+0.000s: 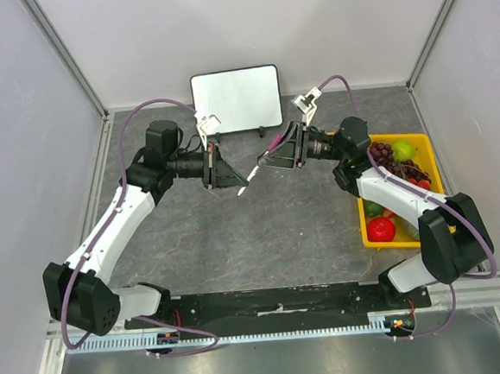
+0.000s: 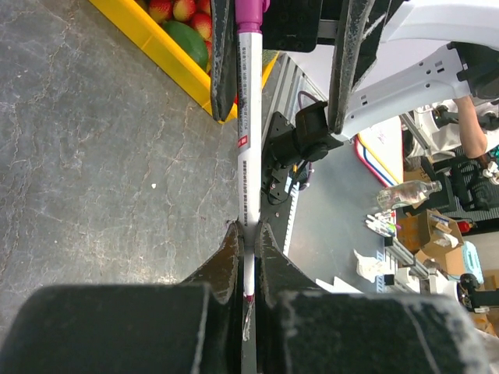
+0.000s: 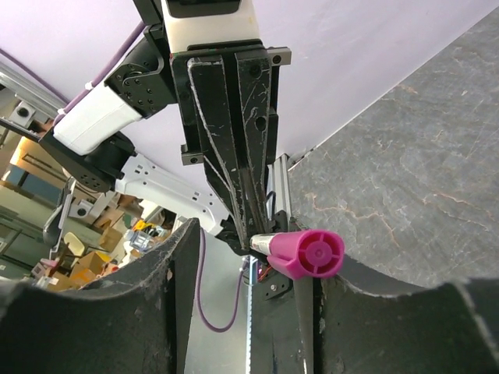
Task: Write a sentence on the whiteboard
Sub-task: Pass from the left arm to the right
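Whiteboard (image 1: 236, 99) stands behind left hand (image 1: 234, 180), which grips marker (image 2: 248, 140).

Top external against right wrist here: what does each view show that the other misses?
Only top external: the whiteboard standing at the back, no writing visible, and the yellow bin of fruit. Only right wrist: the pink cap end-on, with a gap to one finger of the right gripper. Both: the left gripper shut on the marker, cap end toward the right gripper.
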